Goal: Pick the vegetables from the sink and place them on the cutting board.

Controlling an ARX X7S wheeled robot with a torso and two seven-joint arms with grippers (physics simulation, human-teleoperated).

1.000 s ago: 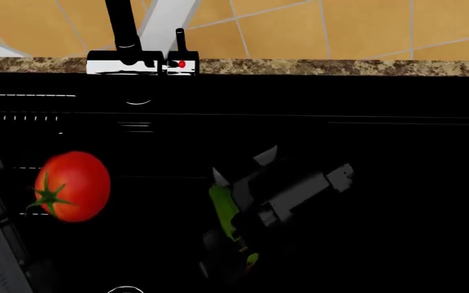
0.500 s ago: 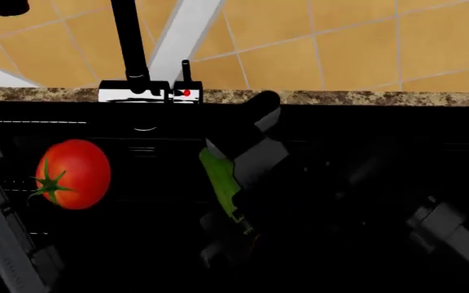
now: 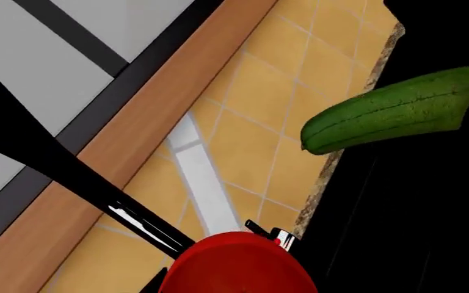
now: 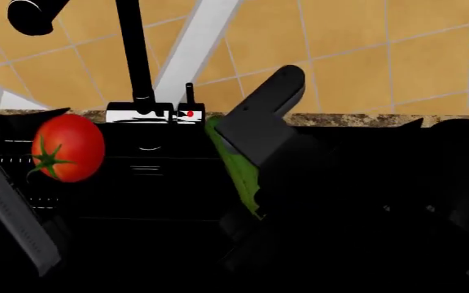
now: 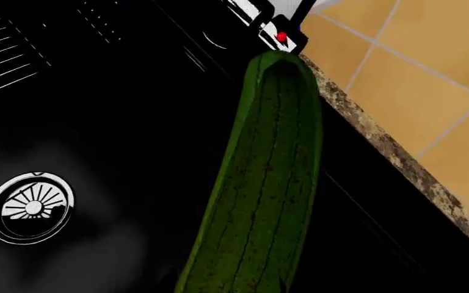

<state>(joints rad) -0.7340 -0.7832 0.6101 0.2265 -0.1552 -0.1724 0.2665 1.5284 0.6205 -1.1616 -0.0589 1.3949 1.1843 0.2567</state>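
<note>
From the head view the right claw is clamped on the cucumber, which hangs tilted above the black sink, its top end level with the speckled stone rim; the dark bulk of the arm hides much of the vegetable here. The right wrist view shows what the head view cannot: the cucumber's full ribbed green length running up toward the faucet base, and, well below it on the basin floor, the round chrome drain. The tomato floats at the sink's left side, off the floor, its green stem star facing left, just beside the left arm; the left claw itself is not clearly visible, so I cannot tell whether it is closed on the tomato. The left wrist view gives only the tomato's red top, close to the lens, with the cucumber's blunt tip across the frame. Behind the sink rises a wall of orange tiles with pale grout, crossed by a light strip. The black faucet stands between tomato and cucumber.
</note>
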